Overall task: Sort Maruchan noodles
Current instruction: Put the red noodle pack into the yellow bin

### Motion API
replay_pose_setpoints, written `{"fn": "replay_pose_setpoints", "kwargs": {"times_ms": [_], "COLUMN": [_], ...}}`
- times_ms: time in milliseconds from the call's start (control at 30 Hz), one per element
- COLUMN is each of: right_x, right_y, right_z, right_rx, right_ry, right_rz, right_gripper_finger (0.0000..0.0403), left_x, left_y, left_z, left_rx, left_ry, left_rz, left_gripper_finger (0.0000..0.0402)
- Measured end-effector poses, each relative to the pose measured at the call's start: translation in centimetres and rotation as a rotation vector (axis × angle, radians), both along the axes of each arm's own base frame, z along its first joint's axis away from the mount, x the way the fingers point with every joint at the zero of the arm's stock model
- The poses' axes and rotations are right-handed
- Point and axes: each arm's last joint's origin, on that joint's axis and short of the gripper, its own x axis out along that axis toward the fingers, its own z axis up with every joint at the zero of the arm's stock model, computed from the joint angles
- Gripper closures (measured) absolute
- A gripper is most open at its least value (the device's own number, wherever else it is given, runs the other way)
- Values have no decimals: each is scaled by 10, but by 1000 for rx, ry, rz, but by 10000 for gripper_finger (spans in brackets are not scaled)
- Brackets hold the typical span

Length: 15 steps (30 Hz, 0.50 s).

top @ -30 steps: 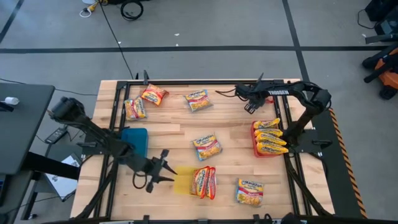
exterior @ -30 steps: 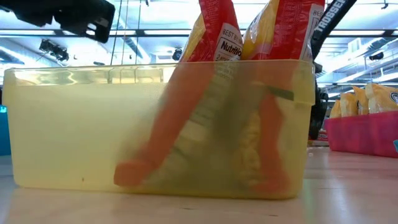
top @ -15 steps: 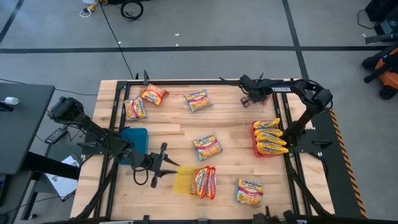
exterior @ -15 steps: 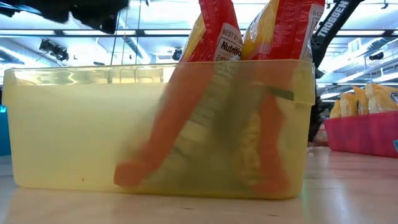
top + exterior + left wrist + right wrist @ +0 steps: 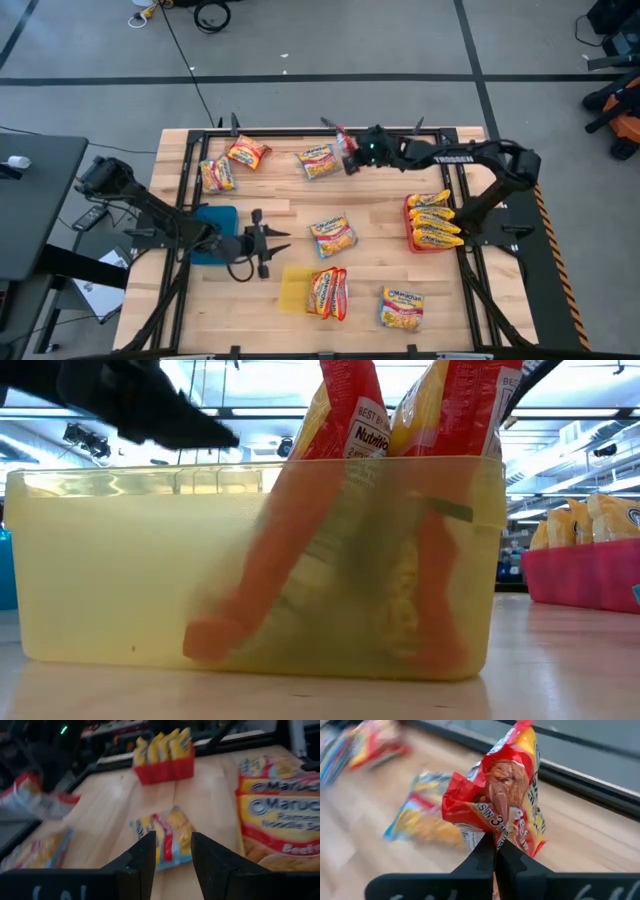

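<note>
**Op A:** Far left of the desk (image 5: 375,215), what have I got?

**Op B:** Two packets at the far-left edge (image 5: 218,174) and (image 5: 247,152). The blue tray (image 5: 222,222) sits just behind my left gripper (image 5: 272,243). Its fingers (image 5: 139,862) are spread and hold nothing. Directly ahead of them lies a loose yellow-and-blue packet (image 5: 164,837).

**Op A:** And beside those fingers?

**Op B:** The yellow tray (image 5: 120,560), near them on the front side, with two red beef packets (image 5: 328,292) standing on edge in it. Another packet (image 5: 402,308) lies flat on the desk further along the front.

**Op A:** Right arm?

**Op B:** My right gripper (image 5: 349,155) is over the far edge, fingers (image 5: 485,857) pressed together on a crumpled red beef packet (image 5: 502,802), lifted clear of the desk. Just past those fingers a yellow packet (image 5: 317,161) lies flat. The red tray (image 5: 412,240), well behind them at the right side, carries a row of yellow packets (image 5: 435,220).
</note>
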Motion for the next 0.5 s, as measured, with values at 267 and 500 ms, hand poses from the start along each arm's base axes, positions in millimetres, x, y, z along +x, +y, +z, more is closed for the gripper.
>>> {"fn": "replay_pose_setpoints", "kwargs": {"times_ms": [267,500], "right_x": [29,34], "right_y": [87,136], "right_z": [0,-20], "right_rx": [-330,-654], "right_ry": [209,512], "right_rz": [604,1039], "right_gripper_finger": [398,393], "left_x": [-7,7], "left_y": [30,77], "left_z": [-24,-27], "left_rx": [-149,-469], "left_ry": [-22,-25], "left_rz": [166,177], "left_gripper_finger": [273,273]}}
